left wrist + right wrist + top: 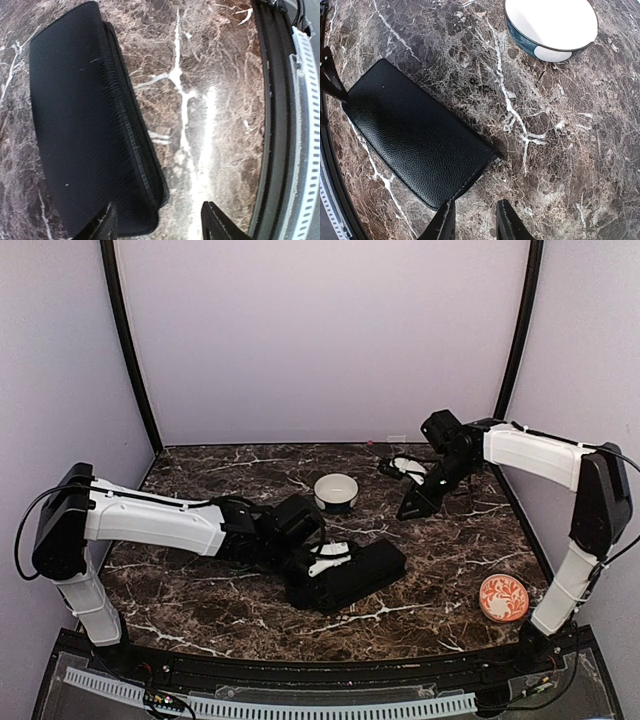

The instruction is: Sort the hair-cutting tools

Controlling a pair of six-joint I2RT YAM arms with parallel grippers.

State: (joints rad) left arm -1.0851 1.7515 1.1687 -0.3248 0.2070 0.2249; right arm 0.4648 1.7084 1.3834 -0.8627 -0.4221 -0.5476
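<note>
**Hair-cutting tools.** None shows in any view. No scissors or black sticks lie on the bare table (pixel 200 610), and the visible part of the bowl's inside is plain white. By judgement they are most likely inside the case, which appears zipped shut.

**Case** (pixel 375 565). Flat, black, grained fabric, lying flat mid-table. A zip (pixel 131 130) runs along one long edge.

**Bowl** (pixel 336 506). White, round, just beyond the case toward the back wall and not touching it.

**Dish** (pixel 502 597). Round, orange-patterned, well off to the case's right in the top view.

**Left gripper** (pixel 158 205). Low over the case's left end in the top view.
- The jaws stand wide apart.
- One finger is above the cover and the other above bare table, with the zipped corner between them.
- Nothing is gripped.

**Right gripper** (pixel 476 202). Raised, just beyond the case's right end toward the back wall, right of the bowl.
- The jaws are partly open, and bare table shows through the modest gap.
- They hold nothing.

**Handling (judgement).**
- The case is soft and will flex or slide if pushed. One gripper should pin it while the other works the zip pull.
- The scissors should be stiff, smooth metal, slippery and pointed. They are best pinched across the shank near the pivot, blades shut, rather than by the rings.
- The sticks should be light and thin and will lie flat. They are best pinched mid-length across the narrow width, with the fingertips brought right down to whatever they rest on.
</note>
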